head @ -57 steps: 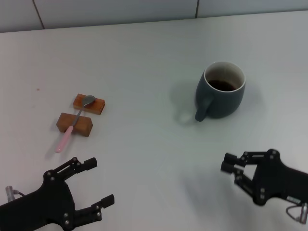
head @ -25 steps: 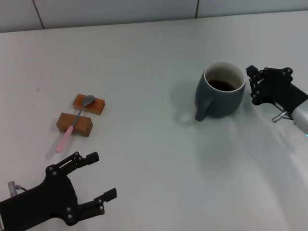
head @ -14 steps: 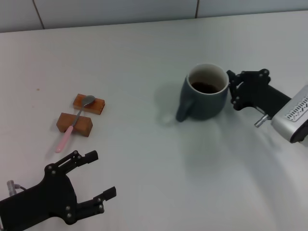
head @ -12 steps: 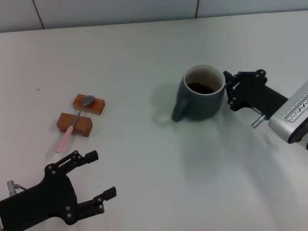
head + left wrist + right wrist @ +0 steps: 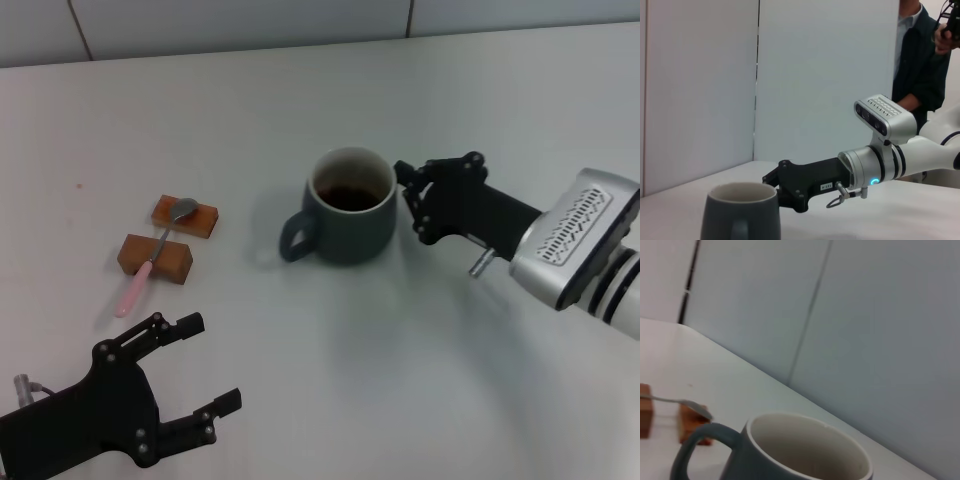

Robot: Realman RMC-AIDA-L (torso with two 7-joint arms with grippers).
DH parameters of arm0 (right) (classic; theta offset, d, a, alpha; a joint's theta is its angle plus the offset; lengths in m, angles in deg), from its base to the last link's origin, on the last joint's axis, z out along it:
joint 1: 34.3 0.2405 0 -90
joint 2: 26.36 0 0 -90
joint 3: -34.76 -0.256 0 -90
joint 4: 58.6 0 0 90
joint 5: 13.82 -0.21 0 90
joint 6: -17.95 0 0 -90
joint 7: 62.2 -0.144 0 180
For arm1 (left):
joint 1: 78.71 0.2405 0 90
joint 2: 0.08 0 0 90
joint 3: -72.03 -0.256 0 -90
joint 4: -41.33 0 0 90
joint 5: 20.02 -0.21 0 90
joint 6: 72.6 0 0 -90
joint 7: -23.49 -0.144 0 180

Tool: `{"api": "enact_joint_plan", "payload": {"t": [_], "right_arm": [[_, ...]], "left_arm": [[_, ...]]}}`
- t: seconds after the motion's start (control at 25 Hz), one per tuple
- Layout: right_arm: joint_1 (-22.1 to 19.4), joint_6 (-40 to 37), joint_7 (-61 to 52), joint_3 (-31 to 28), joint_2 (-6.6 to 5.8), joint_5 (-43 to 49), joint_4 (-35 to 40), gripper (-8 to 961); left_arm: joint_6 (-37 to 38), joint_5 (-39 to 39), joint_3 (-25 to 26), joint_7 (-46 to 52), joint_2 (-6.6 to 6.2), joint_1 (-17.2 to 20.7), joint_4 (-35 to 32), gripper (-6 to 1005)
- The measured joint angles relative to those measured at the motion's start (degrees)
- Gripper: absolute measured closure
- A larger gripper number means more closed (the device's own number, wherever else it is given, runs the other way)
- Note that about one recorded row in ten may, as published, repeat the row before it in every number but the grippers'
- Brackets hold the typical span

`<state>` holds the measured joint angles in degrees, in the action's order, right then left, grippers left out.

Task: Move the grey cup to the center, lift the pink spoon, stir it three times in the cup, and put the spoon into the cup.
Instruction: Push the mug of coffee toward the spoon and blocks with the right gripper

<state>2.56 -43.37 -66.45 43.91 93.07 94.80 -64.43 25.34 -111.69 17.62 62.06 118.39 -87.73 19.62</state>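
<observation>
Our right end effector (image 5: 408, 196) has pushed the grey cup (image 5: 345, 208) leftward from the right side to about the middle of the surface (image 5: 300, 90), fingers close together against its wall, gripping nothing. Our left end effector (image 5: 205, 372) waits spread apart near the pink spoon (image 5: 150, 264), bridging two wooden blocks (image 5: 155, 257). We judge centering nearly finished; spoon pickup comes next.
</observation>
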Motion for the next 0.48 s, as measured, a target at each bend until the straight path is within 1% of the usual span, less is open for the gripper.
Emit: {"api": "enact_joint_plan", "payload": {"t": [0.28,0.4,0.48], "right_arm": [[0.92,-0.72,0.03,0.8,0.08,1.23,-1.72,939],[0.84,-1.38,0.03,0.45,0.11,1.29,-1.76,939],[0.1,-3.18,-0.18,-0.19,0.11,0.99,-1.64,939]], "left_arm": [[0.16,0.0,0.0,-0.07,-0.05,-0.04,-0.2,179],[0.16,0.0,0.01,-0.08,-0.09,-0.04,-0.26,180],[0.17,0.0,0.0,-0.08,-0.09,-0.04,-0.29,181]]}}
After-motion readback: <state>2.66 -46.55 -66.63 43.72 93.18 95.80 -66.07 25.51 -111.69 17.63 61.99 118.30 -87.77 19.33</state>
